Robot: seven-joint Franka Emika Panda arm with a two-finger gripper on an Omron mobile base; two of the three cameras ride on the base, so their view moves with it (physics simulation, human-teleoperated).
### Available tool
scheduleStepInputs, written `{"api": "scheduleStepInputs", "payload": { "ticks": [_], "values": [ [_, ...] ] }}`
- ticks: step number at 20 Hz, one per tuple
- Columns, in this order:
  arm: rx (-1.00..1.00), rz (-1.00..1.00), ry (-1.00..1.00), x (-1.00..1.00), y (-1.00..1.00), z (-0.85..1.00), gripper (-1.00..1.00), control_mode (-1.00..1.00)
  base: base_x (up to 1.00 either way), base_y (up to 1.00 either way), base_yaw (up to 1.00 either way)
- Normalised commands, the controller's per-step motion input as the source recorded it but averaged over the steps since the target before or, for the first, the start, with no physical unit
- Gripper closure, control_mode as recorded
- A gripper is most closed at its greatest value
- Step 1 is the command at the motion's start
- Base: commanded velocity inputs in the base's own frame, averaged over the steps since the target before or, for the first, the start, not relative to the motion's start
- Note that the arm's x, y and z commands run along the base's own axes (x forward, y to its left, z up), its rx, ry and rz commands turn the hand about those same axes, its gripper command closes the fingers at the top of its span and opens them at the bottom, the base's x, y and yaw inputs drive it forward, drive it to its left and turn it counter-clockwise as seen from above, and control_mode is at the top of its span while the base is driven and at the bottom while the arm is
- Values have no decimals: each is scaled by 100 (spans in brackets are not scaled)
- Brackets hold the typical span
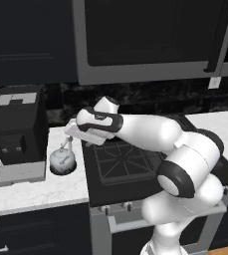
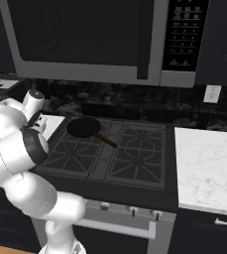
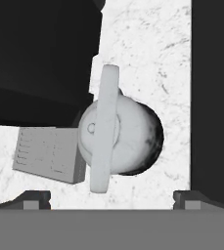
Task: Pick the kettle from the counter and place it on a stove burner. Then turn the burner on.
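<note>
Now | claw [image 3: 111,197]: spread wide, holding nothing | kettle [image 3: 118,134]: on counter [image 3: 147,44], below the tips, untouched

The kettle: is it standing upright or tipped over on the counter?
Upright. The kettle sits flat on the counter, handle arching overhead.

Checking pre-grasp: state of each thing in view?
kettle: upright on counter, not held
tool: open, above kettle, not touching
pan: on rear left burner
front left burner: bare
coffee machine: on counter, left of kettle
</note>
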Motion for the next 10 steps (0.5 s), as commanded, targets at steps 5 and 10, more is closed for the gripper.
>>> {"api": "scheduleStepInputs", "payload": {
  "ticks": [5,10],
  "values": [
    [0,0,0,10,8,-11,-100,-100,0,0,0],
    [0,0,0,0,0,-5,-100,-100,0,0,0]
  ]
}}
